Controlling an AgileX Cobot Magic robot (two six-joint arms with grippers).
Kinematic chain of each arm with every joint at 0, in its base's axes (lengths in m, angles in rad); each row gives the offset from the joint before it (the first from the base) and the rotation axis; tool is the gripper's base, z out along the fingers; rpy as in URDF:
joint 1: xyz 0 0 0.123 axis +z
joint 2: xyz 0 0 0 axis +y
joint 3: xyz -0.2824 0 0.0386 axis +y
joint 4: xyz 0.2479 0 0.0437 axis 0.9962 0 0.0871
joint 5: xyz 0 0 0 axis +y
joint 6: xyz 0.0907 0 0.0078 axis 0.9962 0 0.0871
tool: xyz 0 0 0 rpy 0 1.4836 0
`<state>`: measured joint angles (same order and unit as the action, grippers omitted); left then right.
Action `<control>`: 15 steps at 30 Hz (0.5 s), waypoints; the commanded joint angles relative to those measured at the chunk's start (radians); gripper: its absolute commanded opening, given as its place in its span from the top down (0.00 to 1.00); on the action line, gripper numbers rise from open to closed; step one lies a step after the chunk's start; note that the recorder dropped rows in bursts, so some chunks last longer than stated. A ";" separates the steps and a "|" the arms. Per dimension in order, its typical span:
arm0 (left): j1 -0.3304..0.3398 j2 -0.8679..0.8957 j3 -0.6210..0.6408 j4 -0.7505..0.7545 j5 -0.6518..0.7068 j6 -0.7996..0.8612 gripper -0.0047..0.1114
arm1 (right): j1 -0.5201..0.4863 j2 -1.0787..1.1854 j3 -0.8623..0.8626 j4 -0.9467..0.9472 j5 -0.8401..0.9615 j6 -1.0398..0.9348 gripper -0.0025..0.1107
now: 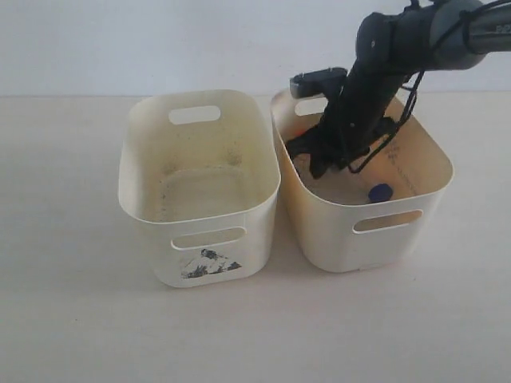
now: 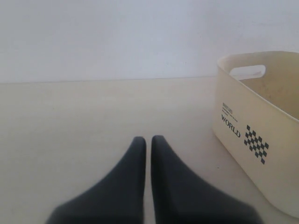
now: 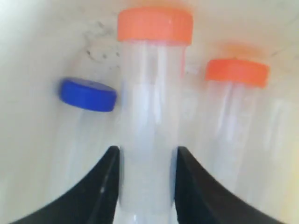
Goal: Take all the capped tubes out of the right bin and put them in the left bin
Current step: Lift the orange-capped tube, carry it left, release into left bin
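My right gripper [image 1: 321,163] reaches down inside the cream-yellow right bin [image 1: 435,153]. In the right wrist view its two fingers press both sides of a clear tube with an orange-red cap [image 3: 149,107], so my right gripper [image 3: 148,154] is shut on it. Beside that tube lie a second orange-capped tube [image 3: 236,73] and a blue-capped tube [image 3: 88,94]. One blue cap [image 1: 380,192] shows on the bin floor in the exterior view. The pale left bin [image 1: 136,171] with its torn sticker [image 1: 209,263] holds no tubes. My left gripper [image 2: 148,139] is shut and empty above the table, with the left bin [image 2: 243,112] to its side.
The two bins stand side by side, nearly touching, on a pale tabletop [image 1: 72,319]. The right arm [image 1: 415,40] comes in from the upper right over the right bin's back rim. A plain white wall [image 1: 160,40] closes the back.
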<state>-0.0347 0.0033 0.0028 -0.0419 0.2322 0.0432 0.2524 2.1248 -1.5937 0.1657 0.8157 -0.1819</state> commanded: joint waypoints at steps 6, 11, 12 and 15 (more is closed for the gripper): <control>0.001 -0.003 -0.003 0.002 -0.007 -0.008 0.92 | 0.001 -0.339 -0.002 0.166 0.047 -0.019 0.98; 0.001 -0.003 -0.003 0.002 -0.007 -0.008 0.92 | 0.049 -0.407 -0.002 0.391 0.056 -0.198 0.98; 0.001 -0.003 -0.003 0.002 -0.007 -0.008 0.92 | 0.071 -0.407 -0.002 0.419 0.056 -0.265 0.98; 0.001 -0.003 -0.003 0.002 -0.007 -0.008 0.92 | 0.145 -0.390 -0.002 0.428 0.056 -0.370 0.98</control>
<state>-0.0347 0.0033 0.0028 -0.0419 0.2322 0.0432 0.3405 1.7253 -1.5937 0.5663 0.8635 -0.4488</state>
